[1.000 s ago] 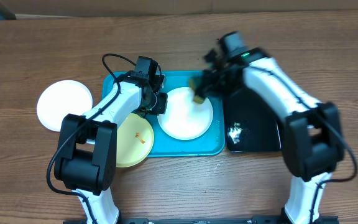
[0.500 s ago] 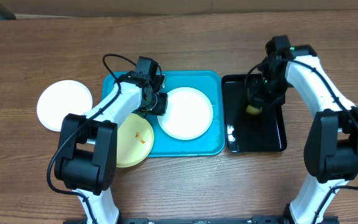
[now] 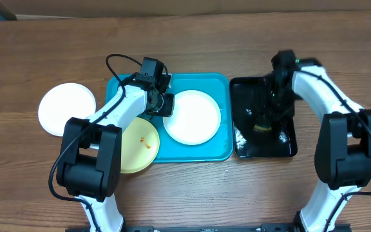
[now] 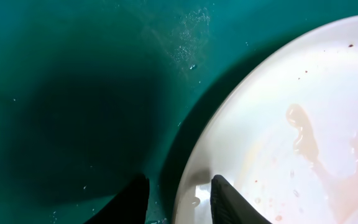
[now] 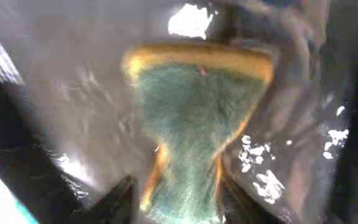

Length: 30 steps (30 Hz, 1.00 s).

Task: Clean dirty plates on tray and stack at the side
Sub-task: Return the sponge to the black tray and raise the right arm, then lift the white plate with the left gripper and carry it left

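A white plate (image 3: 195, 117) with faint orange smears (image 4: 303, 127) lies in the turquoise tray (image 3: 198, 84). My left gripper (image 3: 165, 104) is at its left rim, open. In the left wrist view one finger (image 4: 135, 202) is over the tray floor (image 4: 73, 93) and the other finger (image 4: 225, 202) is over the plate (image 4: 278, 87), with the rim between them. A yellow-green plate (image 3: 137, 145) with an orange smear overlaps the tray's front left corner. Another white plate (image 3: 66, 108) lies on the table to the left. My right gripper (image 3: 266, 122) is low over the black tray, open around a green-and-yellow sponge (image 5: 194, 118).
The glossy black tray (image 3: 250, 145) stands right of the turquoise one, wet, with white foam specks (image 3: 239, 136). Bare wooden table (image 3: 185, 193) runs along the front and the back. Both arms reach in from the front edge.
My right arm carried the sponge from the white plate across to the black tray, and its jaws have come apart. My left jaws have opened at the plate's rim.
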Each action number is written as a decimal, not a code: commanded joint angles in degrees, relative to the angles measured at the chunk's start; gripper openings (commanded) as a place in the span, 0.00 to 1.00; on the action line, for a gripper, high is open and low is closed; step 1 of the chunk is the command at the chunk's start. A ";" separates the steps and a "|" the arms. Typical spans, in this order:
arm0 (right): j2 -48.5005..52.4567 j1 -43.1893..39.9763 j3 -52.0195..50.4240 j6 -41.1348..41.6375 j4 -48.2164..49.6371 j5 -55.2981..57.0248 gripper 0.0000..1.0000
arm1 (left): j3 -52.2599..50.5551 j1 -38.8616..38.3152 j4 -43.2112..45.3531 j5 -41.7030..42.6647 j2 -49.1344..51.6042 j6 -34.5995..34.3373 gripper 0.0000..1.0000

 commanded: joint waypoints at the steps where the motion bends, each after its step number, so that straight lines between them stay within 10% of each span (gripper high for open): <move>1: -3.61 -2.64 11.89 -0.13 -3.54 -0.02 0.72 | 0.44 -0.37 0.42 0.26 0.72 -0.68 0.32; 8: -3.65 -11.76 20.55 4.15 -8.74 0.35 1.00 | 0.39 -0.44 -1.36 0.00 0.72 -2.16 0.16; 10: -3.61 -13.92 20.31 4.04 -9.18 0.33 1.00 | 0.39 -0.44 -2.16 -0.42 0.72 -2.14 0.04; 30: -3.61 -17.68 20.31 4.04 -9.14 0.33 1.00 | 35.95 -0.63 -21.57 -0.85 -0.90 -3.41 0.04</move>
